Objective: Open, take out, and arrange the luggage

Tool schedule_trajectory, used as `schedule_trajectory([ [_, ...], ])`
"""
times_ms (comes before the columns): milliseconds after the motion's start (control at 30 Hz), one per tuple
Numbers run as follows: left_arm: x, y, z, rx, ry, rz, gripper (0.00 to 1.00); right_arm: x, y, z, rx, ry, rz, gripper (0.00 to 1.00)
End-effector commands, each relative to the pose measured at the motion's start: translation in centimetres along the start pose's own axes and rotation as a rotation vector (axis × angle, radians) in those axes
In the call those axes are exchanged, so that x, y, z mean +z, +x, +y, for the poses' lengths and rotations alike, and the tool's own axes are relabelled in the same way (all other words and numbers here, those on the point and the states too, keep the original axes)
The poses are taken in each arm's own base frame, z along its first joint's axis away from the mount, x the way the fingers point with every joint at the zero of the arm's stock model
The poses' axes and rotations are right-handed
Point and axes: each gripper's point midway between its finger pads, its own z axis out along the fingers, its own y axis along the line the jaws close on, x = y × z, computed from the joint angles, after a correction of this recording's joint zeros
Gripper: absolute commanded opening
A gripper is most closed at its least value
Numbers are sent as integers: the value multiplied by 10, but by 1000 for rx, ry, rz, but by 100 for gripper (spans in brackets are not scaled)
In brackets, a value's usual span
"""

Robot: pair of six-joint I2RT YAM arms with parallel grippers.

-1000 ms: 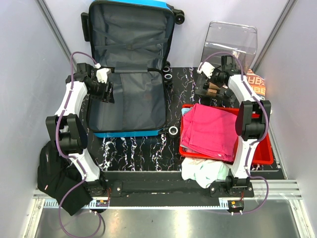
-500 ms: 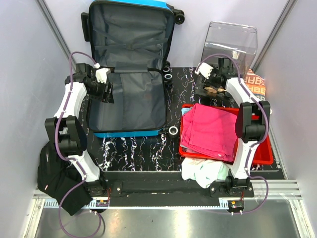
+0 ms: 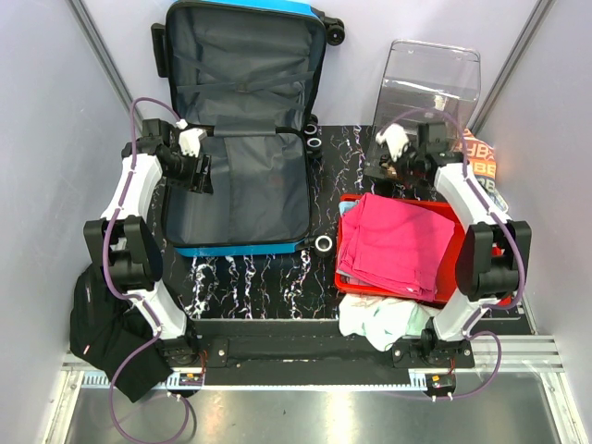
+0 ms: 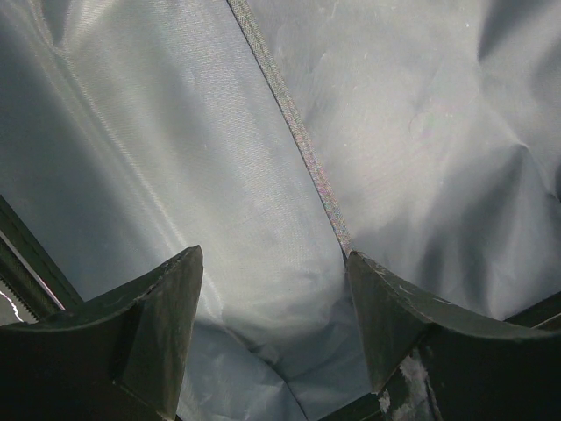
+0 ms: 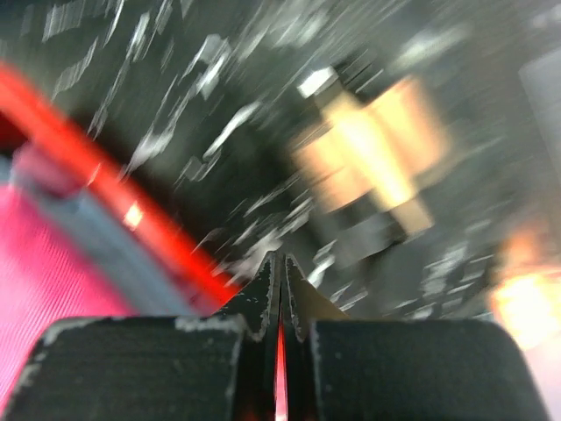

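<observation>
Right wrist – R claw (image 5: 280,272) jaws together, top unclear.

Blue luggage (image 3: 250,194) open, L side, pink cloth (image 3: 393,245) in red tray (image 3: 356,198), clear box (image 3: 435,74) rear R

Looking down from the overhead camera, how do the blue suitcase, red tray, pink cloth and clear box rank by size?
1. blue suitcase, lying open, clearly the largest.
2. red tray, partly covered.
3. pink cloth and clear box look about alike, so I won't rank them.
</observation>
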Motion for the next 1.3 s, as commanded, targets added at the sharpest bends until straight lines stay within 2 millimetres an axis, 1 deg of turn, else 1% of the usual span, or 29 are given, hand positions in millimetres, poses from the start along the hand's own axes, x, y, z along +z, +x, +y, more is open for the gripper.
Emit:
schedule_trajectory([
  [0, -8, -14, 0, 26, -14, -58, 70, 1, 43, 30, 2, -84, 137, 0],
  [67, -9, -15, -2, 25, -9, -62, 70, 5, 51, 21, -14, -57, 175, 0],
  [100, -8, -15, -2, 24, -8, -62, 70, 12, 61, 16, -23, -37, 220, 0],
  [133, -9, -15, -3, 24, -7, -62, 70, 16, 65, 10, -31, -22, 242, 0],
  [167, -9, -15, -3, 25, -9, -63, 70, 19, 62, 0, -50, 7, 241, 0],
  [200, -11, -15, -3, 26, -12, -64, 70, 27, 71, -7, -56, 30, 282, 0],
  [233, -11, -16, -4, 31, -13, -67, 70, 31, 71, -12, -59, 47, 288, 0],
  [267, -12, -15, -3, 31, -19, -67, 70, 35, 62, -22, -68, 71, 261, 0],
  [300, -14, -15, -3, 33, -22, -67, 70, 39, 69, -30, -70, 102, 290, 0],
  [367, -15, -14, -2, 35, -30, -65, 70, 45, 61, -43, -104, 138, 270, 1],
  [433, -15, -13, -2, 37, -34, -65, 70, 56, 66, -51, -143, 158, 281, 1],
  [467, -16, -13, -2, 37, -36, -63, 70, 60, 62, -59, -156, 187, 263, 1],
  [500, -16, -12, -2, 35, -35, -63, 70, 66, 69, -66, -165, 213, 289, 1],
  [533, -17, -14, -2, 35, -37, -67, 70, 66, 62, -82, -178, 268, 270, 1],
  [600, -18, -14, -2, 40, -43, -70, 70, 71, 62, -98, -175, 330, 267, 1],
  [633, -19, -15, -1, 42, -46, -69, 70, 71, 52, -113, -174, 376, 228, 1],
  [700, -19, -15, -1, 44, -47, -71, 70, 81, 47, -121, -194, 391, 200, 2],
  [733, -20, -16, -1, 45, -47, -73, 71, 82, 36, -131, -226, 429, 164, 2],
  [800, -20, -16, -1, 45, -47, -73, 71, 93, 37, -138, -241, 451, 154, 2],
  [833, -21, -16, -1, 46, -51, -74, 70, 93, 27, -148, -234, 486, 126, 2],
  [867, -22, -16, -1, 47, -55, -76, 70, 103, 32, -149, -222, 483, 130, 2],
  [900, -23, -16, -1, 49, -57, -77, 70, 106, 30, -151, -205, 491, 122, 2],
  [933, -23, -16, 0, 50, -61, -76, 70, 105, 23, -159, -197, 513, 102, 2],
  [967, -25, -16, 0, 53, -67, -78, 70, 110, 25, -158, -193, 513, 104, 2],
  [1067, -27, -15, 1, 60, -78, -76, 71, 107, 13, -170, -169, 580, 55, 2],
  [1167, -27, -14, 1, 59, -77, -73, 71, 104, 13, -172, -173, 590, 51, 3],
  [1200, -27, -14, 0, 59, -75, -74, 71, 103, 11, -170, -174, 589, 46, 3],
  [1233, -27, -15, -1, 59, -72, -76, 71, 104, 16, -165, -175, 577, 51, 3],
  [1267, -27, -15, 0, 58, -74, -77, 71, 91, 6, -167, -178, 586, 21, 3],
])
